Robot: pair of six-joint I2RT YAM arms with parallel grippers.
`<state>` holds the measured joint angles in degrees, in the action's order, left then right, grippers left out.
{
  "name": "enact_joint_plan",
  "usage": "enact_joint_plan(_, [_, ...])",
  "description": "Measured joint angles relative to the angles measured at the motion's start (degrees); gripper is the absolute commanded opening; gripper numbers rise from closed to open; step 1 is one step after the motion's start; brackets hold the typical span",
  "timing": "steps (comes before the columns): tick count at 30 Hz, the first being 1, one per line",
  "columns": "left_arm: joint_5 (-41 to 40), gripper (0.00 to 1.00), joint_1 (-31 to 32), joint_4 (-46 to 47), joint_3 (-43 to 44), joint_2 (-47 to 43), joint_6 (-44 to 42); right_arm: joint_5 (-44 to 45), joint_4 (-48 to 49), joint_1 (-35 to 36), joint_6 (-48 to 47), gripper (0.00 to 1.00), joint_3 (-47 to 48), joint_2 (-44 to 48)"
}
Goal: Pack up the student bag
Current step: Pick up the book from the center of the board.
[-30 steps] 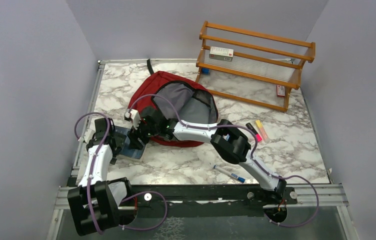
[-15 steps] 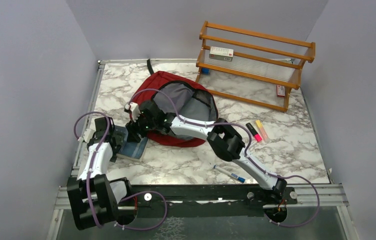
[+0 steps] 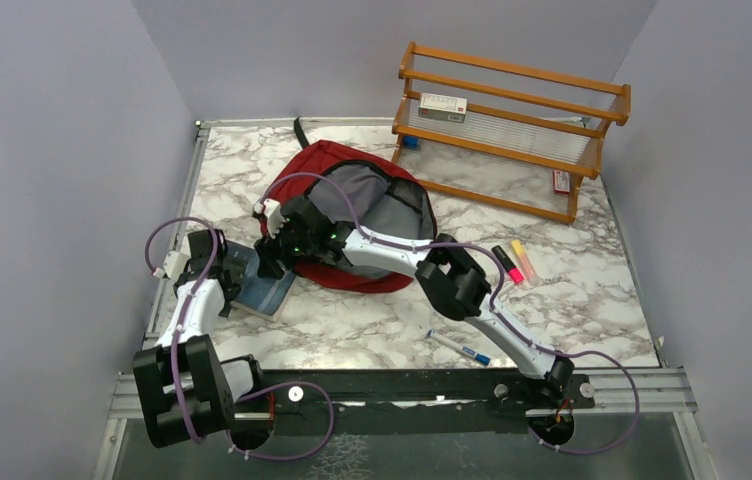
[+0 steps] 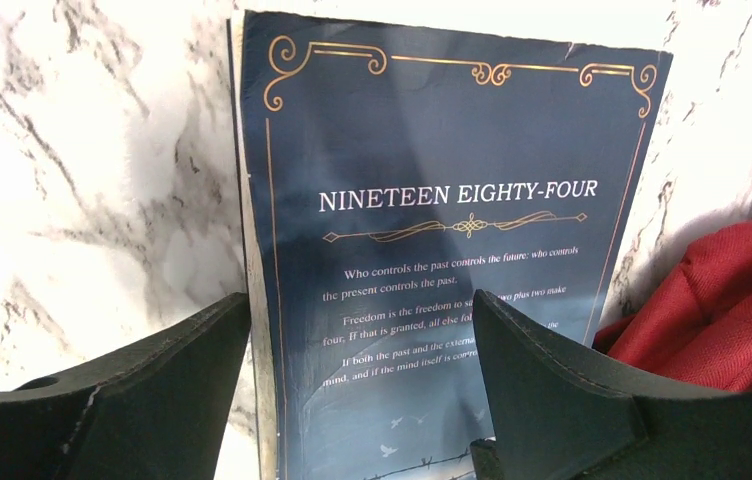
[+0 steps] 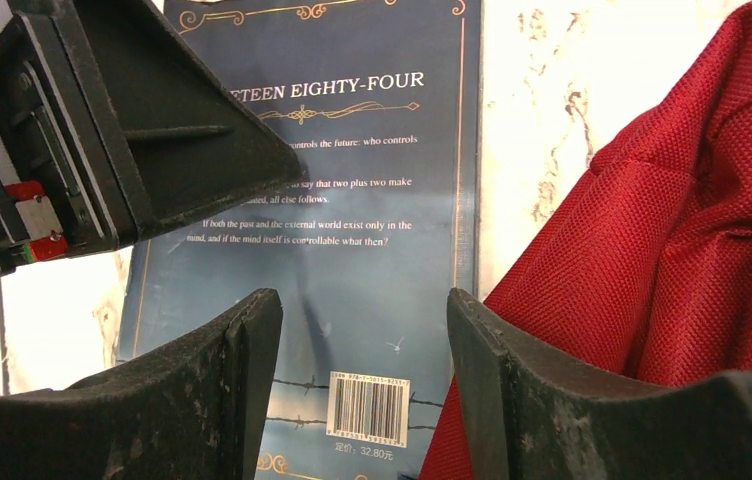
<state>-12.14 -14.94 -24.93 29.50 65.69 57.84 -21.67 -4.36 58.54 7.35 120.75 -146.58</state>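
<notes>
The student bag [image 3: 327,165] lies at the table's middle back, dark red, its mouth gaping to show grey lining [image 3: 372,205]. A dark blue paperback [image 3: 270,293], titled Nineteen Eighty-Four, lies flat on the marble just left of the bag's front edge. My left gripper [image 3: 235,275] hovers over the book's left edge, open; in the left wrist view [image 4: 360,300] the book [image 4: 432,200] shows between the fingers. My right gripper [image 3: 277,255] hangs open over the book's bag-side end [image 5: 360,295], with the book [image 5: 352,200] below and red bag fabric [image 5: 672,230] to its right.
A wooden rack [image 3: 512,130] stands at the back right with a small box [image 3: 442,106] on its top shelf. Highlighters [image 3: 517,262] lie right of the bag. A pen [image 3: 457,348] lies near the front edge. The enclosure wall runs close along the left arm.
Both grippers have drawn slightly toward the back of the table over the book. The book has turned a little and stays on the marble.
</notes>
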Motion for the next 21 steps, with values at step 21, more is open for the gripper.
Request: enact_joint_plan(21, [0.0,0.78,-0.3,8.4,0.2,3.8,-1.9,2.5,0.1,-1.3,1.5,0.56,-5.4,2.1])
